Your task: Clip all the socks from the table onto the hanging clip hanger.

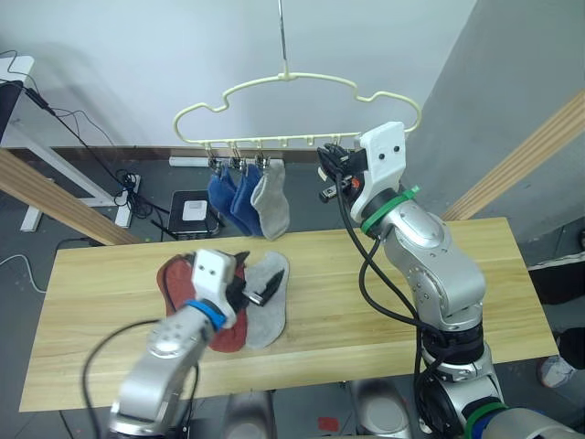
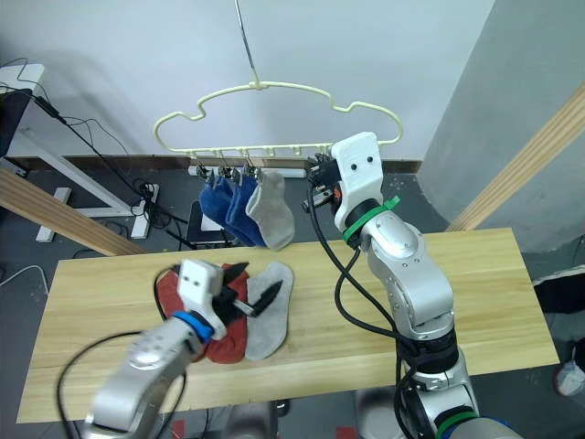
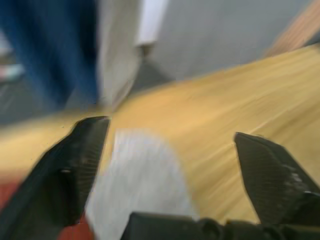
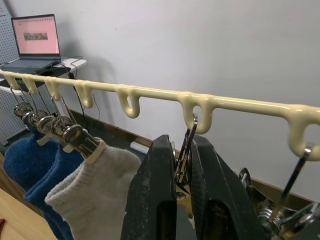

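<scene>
at the clip hanger [image 4: 210, 102], right pincer [image 4: 182, 187] pinches a clip [image 4: 186, 150].

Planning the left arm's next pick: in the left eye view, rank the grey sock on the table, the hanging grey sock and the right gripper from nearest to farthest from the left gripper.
1. Grey sock on the table, right beside the left gripper.
2. Hanging grey sock, above, clipped on the hanger.
3. Right gripper, up at the hanger's bar, toward the robot's right.
</scene>
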{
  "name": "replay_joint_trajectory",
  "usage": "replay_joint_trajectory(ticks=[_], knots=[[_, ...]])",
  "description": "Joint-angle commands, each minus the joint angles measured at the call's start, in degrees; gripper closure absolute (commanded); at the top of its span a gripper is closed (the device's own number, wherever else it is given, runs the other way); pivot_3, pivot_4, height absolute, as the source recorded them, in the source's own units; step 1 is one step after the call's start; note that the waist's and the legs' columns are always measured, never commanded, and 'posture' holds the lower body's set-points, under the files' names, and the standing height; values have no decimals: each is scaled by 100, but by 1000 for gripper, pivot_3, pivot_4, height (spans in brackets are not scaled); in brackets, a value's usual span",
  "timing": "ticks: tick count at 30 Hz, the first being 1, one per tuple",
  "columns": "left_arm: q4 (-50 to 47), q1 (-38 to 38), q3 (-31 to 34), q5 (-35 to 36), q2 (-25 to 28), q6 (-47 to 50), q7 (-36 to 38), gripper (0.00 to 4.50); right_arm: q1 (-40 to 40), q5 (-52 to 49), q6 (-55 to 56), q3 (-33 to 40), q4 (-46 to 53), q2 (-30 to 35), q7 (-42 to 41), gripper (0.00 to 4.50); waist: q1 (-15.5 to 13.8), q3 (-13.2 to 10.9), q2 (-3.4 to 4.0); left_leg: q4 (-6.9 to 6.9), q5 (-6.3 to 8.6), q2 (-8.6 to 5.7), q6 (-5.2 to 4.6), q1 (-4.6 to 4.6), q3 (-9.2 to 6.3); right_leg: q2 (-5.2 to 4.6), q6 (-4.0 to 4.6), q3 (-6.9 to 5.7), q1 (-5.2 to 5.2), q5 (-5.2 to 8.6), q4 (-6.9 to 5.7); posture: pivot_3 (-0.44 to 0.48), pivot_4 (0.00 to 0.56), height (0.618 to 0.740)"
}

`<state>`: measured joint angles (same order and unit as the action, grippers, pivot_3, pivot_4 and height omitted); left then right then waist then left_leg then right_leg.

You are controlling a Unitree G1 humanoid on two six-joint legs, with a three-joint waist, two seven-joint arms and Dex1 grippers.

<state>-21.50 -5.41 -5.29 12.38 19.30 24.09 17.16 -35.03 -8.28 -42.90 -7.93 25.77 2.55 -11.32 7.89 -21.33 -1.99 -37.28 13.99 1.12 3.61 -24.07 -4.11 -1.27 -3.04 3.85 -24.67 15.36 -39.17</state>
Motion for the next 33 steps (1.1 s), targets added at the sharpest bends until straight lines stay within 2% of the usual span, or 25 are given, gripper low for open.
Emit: replay_joint_trajectory(ticks=[1, 4, 13, 20, 23, 29, 33], knots=[[182, -25, -255, -452, -223, -276, -301, 0, -63, -93, 69, 49, 200, 2, -25, 4452, 1, 0, 0, -1, 0, 3, -1, 0, 0, 2, 3, -1, 0, -2, -2, -209, 340, 740], [514, -7, -421, -756, -537, -292, -618, 0, -49, -99, 28, 21, 238, 30, -43, 4452, 11, 0, 0, -13, -2, 4, -3, 3, 4, 5, 6, 2, 0, -4, -18, -221, 339, 740], [1028, 268, -302, -990, -1141, 18, -1079, 0, -3, -129, -45, 7, 306, 47, -30, 4452, 29, 1, -1, -70, -5, -29, -8, 8, 3, 18, 5, 8, 1, -4, -73, -236, 338, 740], [859, 126, -369, -1066, -1214, 345, -1095, 0, 9, -136, -98, 9, 334, 41, -18, 4452, 45, 2, -3, -69, -9, -31, -13, 10, 1, 16, 4, 11, 2, -5, -75, -243, 336, 740], [810, 75, -323, -1069, -1221, 460, -1115, 555, 6, -145, -110, 15, 333, 46, -28, 4452, 49, 2, -3, -68, -9, -31, -13, 9, 2, 15, 4, 11, 3, -5, -74, -245, 336, 740], [825, 112, -266, -1085, -1184, 490, -1102, 2185, -2, -155, -106, 21, 318, 57, -41, 4452, 54, 2, -3, -67, -9, -33, -13, 9, 1, 14, 4, 11, 3, -5, -74, -246, 336, 740], [856, 136, -265, -1069, -1155, 460, -1029, 2855, -19, -170, -86, 26, 287, 73, -31, 4452, 58, 2, -3, -67, -9, -34, -13, 9, 2, 14, 4, 11, 3, -5, -73, -247, 337, 740]])
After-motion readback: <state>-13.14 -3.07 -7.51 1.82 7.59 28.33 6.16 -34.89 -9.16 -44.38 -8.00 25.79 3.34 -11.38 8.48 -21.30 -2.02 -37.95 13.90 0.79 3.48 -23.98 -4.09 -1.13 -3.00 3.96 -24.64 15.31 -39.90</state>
